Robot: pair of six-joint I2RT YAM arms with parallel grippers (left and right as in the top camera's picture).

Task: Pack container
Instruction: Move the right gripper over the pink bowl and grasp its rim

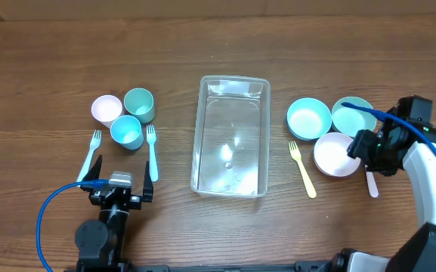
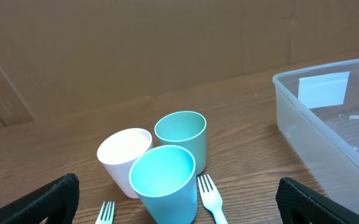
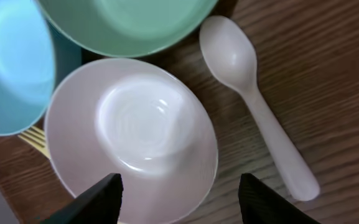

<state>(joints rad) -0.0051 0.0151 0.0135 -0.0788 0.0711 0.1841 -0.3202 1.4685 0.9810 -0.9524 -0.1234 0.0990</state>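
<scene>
The clear rectangular container point(image 1: 199, 136) lies in the middle of the table with nothing in it; its far left corner shows in the left wrist view point(image 2: 328, 118). My right gripper point(image 1: 360, 151) point(image 3: 179, 186) hangs open over the right edge of a pale pink bowl point(image 1: 337, 155) point(image 3: 142, 124). One finger is above the bowl's inside, the other outside its rim above the wood. My left gripper point(image 1: 124, 168) point(image 2: 179, 205) stands wide open at the front left, holding nothing. It faces a blue cup point(image 2: 163, 180).
A blue bowl point(image 1: 309, 119) and a green bowl point(image 1: 351, 115) sit behind the pink one. A white spoon point(image 3: 254, 99) and a yellow fork point(image 1: 303, 170) lie beside it. On the left stand a pink cup point(image 1: 106, 108) and a teal cup point(image 1: 138, 103), with two forks point(image 1: 152, 151) point(image 1: 91, 155).
</scene>
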